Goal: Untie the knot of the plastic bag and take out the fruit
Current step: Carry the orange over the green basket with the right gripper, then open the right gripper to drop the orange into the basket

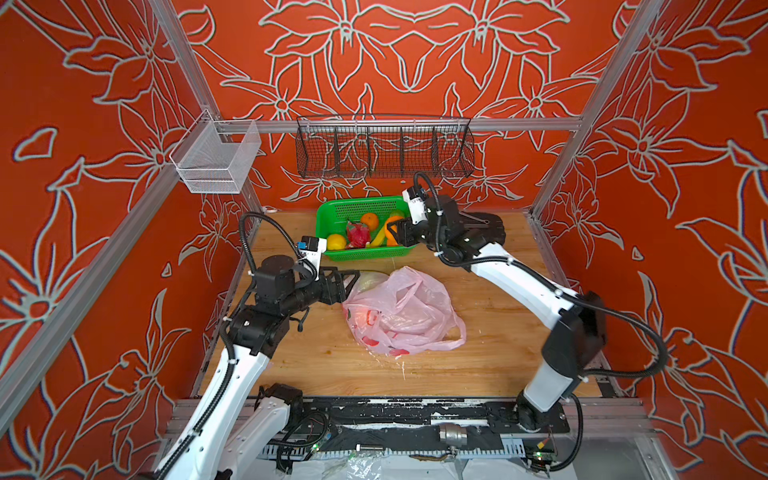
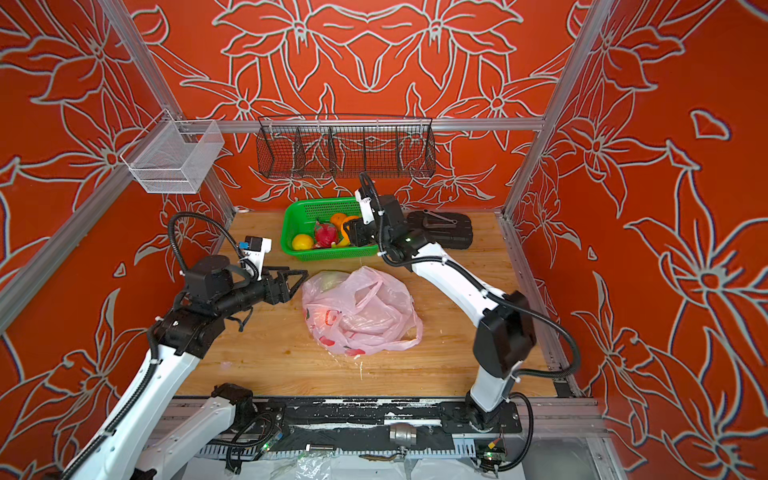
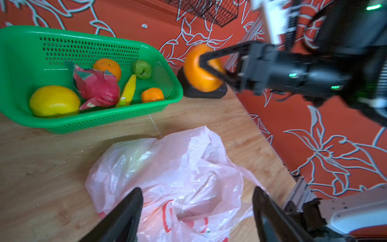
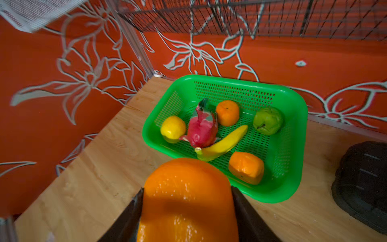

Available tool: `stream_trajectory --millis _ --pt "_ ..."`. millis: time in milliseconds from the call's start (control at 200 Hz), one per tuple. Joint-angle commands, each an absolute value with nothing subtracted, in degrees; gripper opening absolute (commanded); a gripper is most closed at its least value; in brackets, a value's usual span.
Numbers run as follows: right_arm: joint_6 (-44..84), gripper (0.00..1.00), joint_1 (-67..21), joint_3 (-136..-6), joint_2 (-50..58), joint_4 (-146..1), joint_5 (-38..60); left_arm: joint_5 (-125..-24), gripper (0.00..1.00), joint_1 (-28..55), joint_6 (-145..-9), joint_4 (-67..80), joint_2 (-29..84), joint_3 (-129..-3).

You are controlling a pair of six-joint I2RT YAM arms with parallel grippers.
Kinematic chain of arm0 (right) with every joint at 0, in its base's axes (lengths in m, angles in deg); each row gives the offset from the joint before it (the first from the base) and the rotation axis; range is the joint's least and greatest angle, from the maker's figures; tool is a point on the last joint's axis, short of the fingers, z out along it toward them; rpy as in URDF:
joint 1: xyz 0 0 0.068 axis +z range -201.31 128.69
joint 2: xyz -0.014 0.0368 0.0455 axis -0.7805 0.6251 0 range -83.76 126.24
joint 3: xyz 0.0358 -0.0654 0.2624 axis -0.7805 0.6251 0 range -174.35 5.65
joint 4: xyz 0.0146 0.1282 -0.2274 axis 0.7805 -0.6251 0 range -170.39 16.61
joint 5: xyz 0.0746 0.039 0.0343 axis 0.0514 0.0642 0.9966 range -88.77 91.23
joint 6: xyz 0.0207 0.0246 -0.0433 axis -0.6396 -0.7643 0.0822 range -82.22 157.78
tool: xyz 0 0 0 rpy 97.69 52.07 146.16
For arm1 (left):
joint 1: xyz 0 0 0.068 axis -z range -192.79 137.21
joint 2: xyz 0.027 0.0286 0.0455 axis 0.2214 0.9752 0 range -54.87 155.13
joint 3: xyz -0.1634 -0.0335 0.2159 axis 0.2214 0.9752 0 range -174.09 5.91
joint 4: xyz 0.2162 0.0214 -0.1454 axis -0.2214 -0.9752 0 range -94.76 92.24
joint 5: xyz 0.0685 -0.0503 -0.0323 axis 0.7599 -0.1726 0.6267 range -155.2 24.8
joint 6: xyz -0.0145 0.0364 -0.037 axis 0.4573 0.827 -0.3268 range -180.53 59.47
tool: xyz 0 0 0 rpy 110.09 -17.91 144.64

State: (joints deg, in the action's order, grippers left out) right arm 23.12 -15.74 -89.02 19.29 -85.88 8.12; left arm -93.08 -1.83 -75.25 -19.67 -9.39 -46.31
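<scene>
The pink plastic bag (image 1: 399, 311) (image 2: 361, 311) lies crumpled mid-table, its mouth slack and a handle loop (image 1: 453, 338) loose; the knot is out of view. A pale fruit (image 3: 134, 155) shows through the plastic. My left gripper (image 1: 353, 282) (image 3: 196, 189) hangs open at the bag's left edge, with plastic below the jaws but none held. My right gripper (image 1: 392, 232) (image 4: 187, 188) is shut on an orange (image 4: 184, 209) (image 3: 199, 69) above the basket's near right edge. A yellow fruit (image 4: 172, 127), a dragon fruit (image 4: 201, 130), two oranges and a green apple (image 4: 268, 120) lie in the basket.
The green perforated basket (image 1: 332, 210) stands at the back and also holds a banana (image 4: 224, 142). A black pad (image 1: 486, 226) lies to its right. On the back rail hangs a black wire basket (image 1: 384, 151), and on the left rail a white mesh box (image 1: 216, 160).
</scene>
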Motion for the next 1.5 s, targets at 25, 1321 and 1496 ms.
stream_trajectory --millis 25,1321,1496 --pt "25.83 0.6 -16.35 -99.26 30.23 -91.17 6.71 -94.87 0.92 -1.54 -74.02 -19.83 -12.07 -44.36" --pt "28.64 0.92 -17.67 -84.89 9.65 -96.49 -4.93 -53.94 0.97 31.97 -70.38 -27.94 11.3 -52.64" --pt "23.65 0.92 -18.51 -68.4 -6.09 -96.48 -10.73 -40.66 0.96 40.16 -68.81 -35.87 29.01 -62.86"
